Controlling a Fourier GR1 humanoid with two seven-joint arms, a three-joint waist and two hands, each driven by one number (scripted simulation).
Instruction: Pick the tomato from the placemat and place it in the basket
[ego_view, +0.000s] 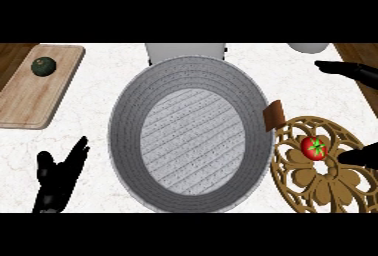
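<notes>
A red tomato (314, 148) with a green stem lies on the ornate golden round placemat (325, 185) at the right. The large grey round basket (133, 100) fills the middle of the counter, with a small brown tag on its right rim beside the placemat. My right hand (360, 156) comes in from the right edge, open. One dark part of it ends just right of the tomato without touching it, and a long finger (348, 70) stretches out higher up. My left hand (60, 172) rests open at the lower left, fingers up, left of the basket.
A wooden cutting board (29, 100) lies at the upper left with a dark green round fruit (43, 66) on it. Two white objects (184, 50) (310, 47) stand at the counter's far edge behind the basket.
</notes>
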